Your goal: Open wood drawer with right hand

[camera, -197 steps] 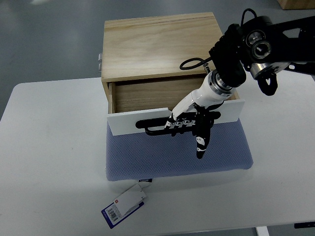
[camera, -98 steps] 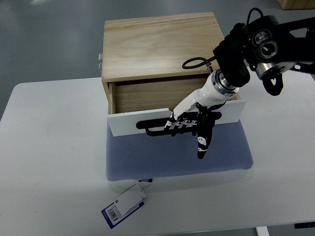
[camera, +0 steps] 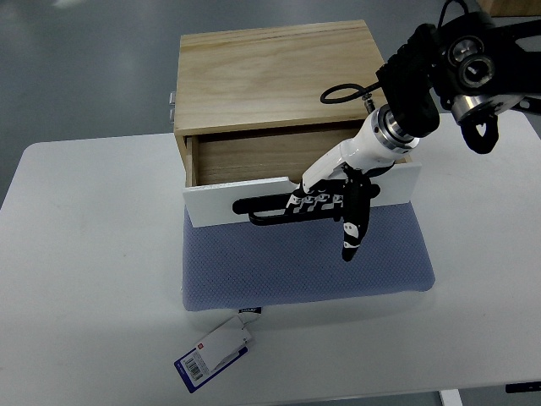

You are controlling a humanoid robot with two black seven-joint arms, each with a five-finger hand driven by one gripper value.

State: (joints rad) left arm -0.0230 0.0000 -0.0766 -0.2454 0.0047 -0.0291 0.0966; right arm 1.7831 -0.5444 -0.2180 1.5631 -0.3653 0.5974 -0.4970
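A light wood cabinet (camera: 270, 76) stands at the back of the white table (camera: 84, 254). Its single drawer (camera: 254, 161) is pulled partway out, showing a wooden inside. The drawer's white front panel (camera: 211, 205) carries a black bar handle (camera: 264, 208). My right hand (camera: 325, 205), black and white, comes down from the upper right, and its fingers are curled around the handle's right part. The thumb (camera: 352, 241) points down over the mat. The left arm is out of the picture.
A blue-grey padded mat (camera: 296, 271) lies under and in front of the drawer. A white and blue label tag (camera: 215, 353) lies on the table below the mat's left corner. Metal hardware (camera: 172, 103) sticks out on the cabinet's left side.
The right arm has shifted up and to the right. The hand and the drawer's white front have moved slightly back toward the cabinet.
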